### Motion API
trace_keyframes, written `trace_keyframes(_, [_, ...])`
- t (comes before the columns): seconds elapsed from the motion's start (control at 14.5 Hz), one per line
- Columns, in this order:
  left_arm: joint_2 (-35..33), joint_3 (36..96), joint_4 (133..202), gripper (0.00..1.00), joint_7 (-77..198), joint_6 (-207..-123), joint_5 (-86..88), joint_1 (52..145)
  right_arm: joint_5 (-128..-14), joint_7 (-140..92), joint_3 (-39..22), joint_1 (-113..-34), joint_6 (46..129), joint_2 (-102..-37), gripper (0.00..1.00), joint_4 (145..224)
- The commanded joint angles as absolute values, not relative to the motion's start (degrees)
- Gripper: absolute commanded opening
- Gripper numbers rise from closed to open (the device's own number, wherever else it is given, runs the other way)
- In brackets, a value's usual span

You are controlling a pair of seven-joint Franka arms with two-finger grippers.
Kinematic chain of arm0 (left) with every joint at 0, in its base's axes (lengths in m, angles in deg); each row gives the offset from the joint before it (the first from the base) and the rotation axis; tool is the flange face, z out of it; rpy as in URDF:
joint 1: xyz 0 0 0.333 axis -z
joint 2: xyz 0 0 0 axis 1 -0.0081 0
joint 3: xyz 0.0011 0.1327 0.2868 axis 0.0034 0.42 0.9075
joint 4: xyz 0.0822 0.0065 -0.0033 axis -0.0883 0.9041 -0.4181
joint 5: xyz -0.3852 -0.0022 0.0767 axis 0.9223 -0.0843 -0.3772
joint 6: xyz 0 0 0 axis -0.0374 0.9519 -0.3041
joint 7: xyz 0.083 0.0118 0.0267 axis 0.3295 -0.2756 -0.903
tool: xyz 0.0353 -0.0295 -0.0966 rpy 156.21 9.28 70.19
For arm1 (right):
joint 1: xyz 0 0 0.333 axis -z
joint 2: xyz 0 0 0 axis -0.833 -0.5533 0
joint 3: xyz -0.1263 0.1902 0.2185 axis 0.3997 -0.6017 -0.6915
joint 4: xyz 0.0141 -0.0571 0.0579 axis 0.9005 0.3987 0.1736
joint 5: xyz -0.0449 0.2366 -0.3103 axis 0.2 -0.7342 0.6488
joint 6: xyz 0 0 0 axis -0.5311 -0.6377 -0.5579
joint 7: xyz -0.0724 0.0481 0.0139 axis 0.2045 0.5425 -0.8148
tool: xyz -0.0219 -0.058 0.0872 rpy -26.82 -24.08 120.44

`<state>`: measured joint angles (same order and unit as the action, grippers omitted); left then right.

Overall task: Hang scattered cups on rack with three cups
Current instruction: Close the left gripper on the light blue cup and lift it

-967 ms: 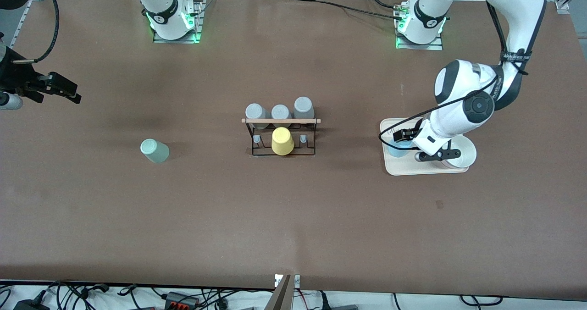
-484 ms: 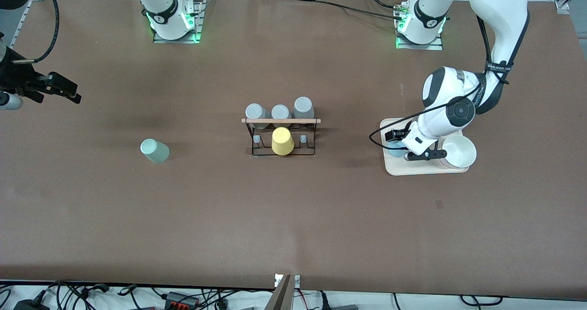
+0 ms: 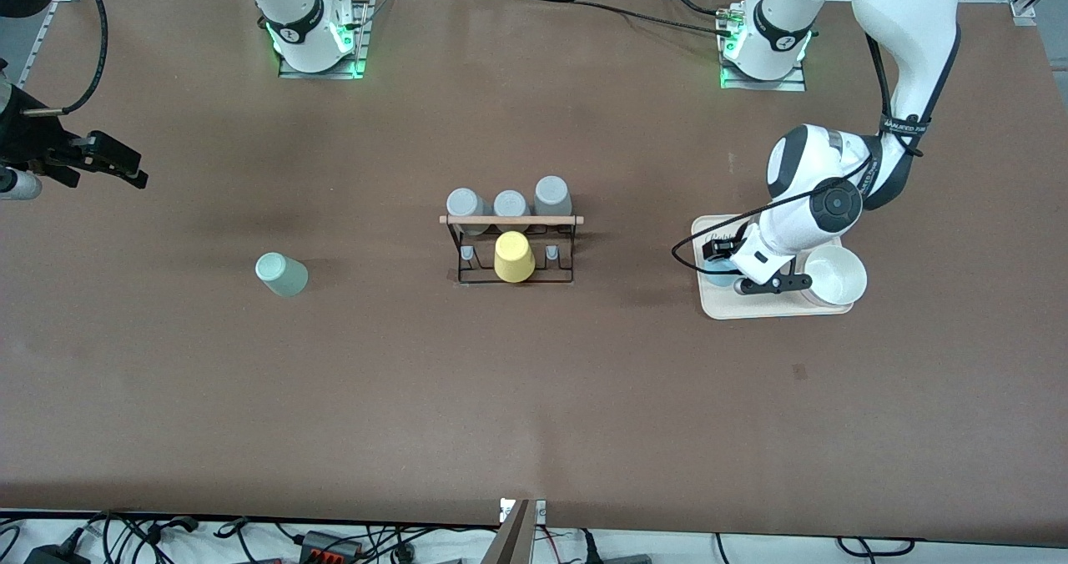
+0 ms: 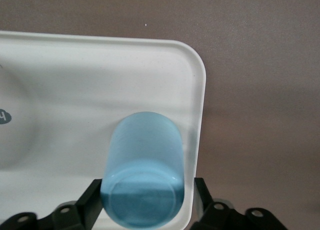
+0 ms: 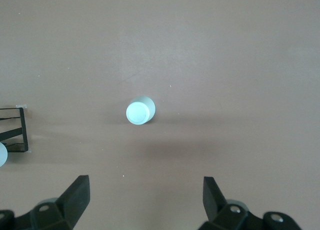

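Observation:
The light blue cup (image 3: 717, 275) sits on the beige tray (image 3: 751, 307) toward the left arm's end of the table. My left gripper (image 4: 147, 187) is down around the cup (image 4: 145, 160), open; one finger touches its side and the other stands just off it. The pale mint cup (image 3: 281, 274) stands alone on the table toward the right arm's end and also shows in the right wrist view (image 5: 140, 111). My right gripper (image 5: 145, 185) is open and empty, waiting high over that end (image 3: 113, 162). The black wire rack (image 3: 511, 247) stands mid-table.
Three grey tumblers (image 3: 509, 203) and a yellow tumbler (image 3: 513, 257) hang on the rack, the grey ones above its wooden bar (image 3: 511, 220) and the yellow one below. A white bowl (image 3: 834, 276) sits on the tray beside the blue cup. The rack's corner shows in the right wrist view (image 5: 12, 135).
My left arm has shifted toward the rack's side of the tray, bringing its gripper around the blue cup. The right arm and the mint cup have not moved.

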<state>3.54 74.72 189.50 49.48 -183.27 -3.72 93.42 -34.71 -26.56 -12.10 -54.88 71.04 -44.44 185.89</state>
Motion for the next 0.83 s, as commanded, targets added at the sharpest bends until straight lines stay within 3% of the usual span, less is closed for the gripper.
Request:
trace_keyframes(0.0, [4.2, 75.0, 189.4, 0.57, 49.8, -182.7, -4.0, 93.4, -34.1, -25.9, -12.9, -54.1, 70.5, -44.3, 1.00, 185.7])
trace_keyframes(0.21, [5.1, 75.1, 183.4, 0.47, 49.5, -174.6, -6.1, 93.1, -34.1, -26.0, -12.9, -54.1, 70.5, -44.3, 1.00, 185.7])
trace_keyframes(0.41, [4.5, 74.6, 172.3, 0.47, 45.1, -162.6, -6.1, 93.3, -34.1, -26.0, -12.9, -54.1, 70.5, -44.3, 1.00, 185.7])
trace_keyframes(0.76, [4.4, 69.5, 165.5, 0.47, 27.5, -160.9, -3.2, 96.0, -34.1, -26.1, -12.9, -54.1, 70.5, -44.3, 1.00, 185.6])
